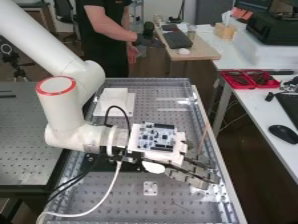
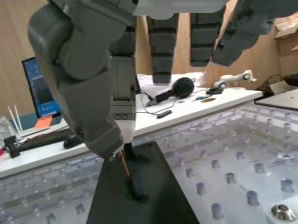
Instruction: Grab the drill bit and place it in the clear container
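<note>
In the high view, from left to right, the perforated table [image 1: 170,207] is crossed by the white arm [image 1: 58,107], by which part of its surface is covered. Just past the arm, a white block [image 1: 114,96] is set on a flat white piece; whether it is hollow cannot be told. Farther right, the robot hand [image 1: 193,172] is seen from its back, held above the table, a circuit board [image 1: 158,136] being mounted behind the fingers. A dark plate [image 1: 98,163] is partly hidden beneath the wrist and cables. On the side table at the far right, dark small items are held in two red trays [image 1: 237,80]; what they are cannot be made out.

In the wrist view, the thumb [image 2: 100,125] and one finger [image 2: 124,97] of the robot hand are brought together at their tips, and the drill bit [image 2: 125,165] is pinched there, its upper end hidden between them. The thin, copper-brown bit is pointed downward at a slight tilt, over the glossy dark plate. Its lower end is hard to tell from the dark reflection, so whether the plate is touched cannot be told. The other fingers are hung nearly straight, their bases cut off by the frame.
</note>
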Robot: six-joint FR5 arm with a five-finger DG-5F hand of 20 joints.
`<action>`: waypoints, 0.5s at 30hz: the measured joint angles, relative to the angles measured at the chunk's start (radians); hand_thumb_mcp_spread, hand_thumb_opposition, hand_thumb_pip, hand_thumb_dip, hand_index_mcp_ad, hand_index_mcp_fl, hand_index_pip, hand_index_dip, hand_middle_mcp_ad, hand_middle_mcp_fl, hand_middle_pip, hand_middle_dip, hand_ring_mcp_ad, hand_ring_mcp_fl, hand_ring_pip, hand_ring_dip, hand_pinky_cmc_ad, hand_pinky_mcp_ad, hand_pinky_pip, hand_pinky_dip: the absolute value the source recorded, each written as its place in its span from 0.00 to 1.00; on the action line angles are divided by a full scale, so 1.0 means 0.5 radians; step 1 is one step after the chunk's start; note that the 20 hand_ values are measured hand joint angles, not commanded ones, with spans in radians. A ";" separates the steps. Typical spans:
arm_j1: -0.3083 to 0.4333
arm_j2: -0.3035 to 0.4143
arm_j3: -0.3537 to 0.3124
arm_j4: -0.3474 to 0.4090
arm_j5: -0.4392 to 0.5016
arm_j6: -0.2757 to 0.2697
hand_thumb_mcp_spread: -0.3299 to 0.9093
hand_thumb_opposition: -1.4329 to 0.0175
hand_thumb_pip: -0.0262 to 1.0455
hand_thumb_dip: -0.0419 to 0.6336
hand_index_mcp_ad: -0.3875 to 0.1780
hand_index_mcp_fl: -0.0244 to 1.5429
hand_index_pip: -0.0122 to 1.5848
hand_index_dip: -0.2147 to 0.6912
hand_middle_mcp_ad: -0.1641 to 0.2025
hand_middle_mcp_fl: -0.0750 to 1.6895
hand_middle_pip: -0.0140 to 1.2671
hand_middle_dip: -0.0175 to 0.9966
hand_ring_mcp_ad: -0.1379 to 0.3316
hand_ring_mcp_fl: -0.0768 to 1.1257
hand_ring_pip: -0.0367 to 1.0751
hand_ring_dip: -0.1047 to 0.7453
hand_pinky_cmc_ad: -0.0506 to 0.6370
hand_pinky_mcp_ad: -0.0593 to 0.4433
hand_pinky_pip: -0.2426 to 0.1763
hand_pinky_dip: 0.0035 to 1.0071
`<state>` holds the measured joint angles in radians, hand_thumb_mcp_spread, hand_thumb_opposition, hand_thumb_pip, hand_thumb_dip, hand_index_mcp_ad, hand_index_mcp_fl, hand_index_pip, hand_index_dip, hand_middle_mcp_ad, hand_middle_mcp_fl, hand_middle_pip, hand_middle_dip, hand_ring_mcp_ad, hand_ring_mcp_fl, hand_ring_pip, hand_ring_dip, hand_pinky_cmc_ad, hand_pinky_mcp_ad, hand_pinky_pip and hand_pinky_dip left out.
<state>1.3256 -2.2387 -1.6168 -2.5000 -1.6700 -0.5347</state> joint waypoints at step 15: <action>0.000 0.014 0.000 0.046 0.010 0.035 0.77 0.35 0.41 0.43 0.45 0.51 0.76 0.39 0.66 0.21 0.12 0.20 0.71 0.16 0.12 0.12 0.58 0.45 0.37 0.18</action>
<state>1.3257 -2.2320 -1.6166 -2.4771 -1.6650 -0.5170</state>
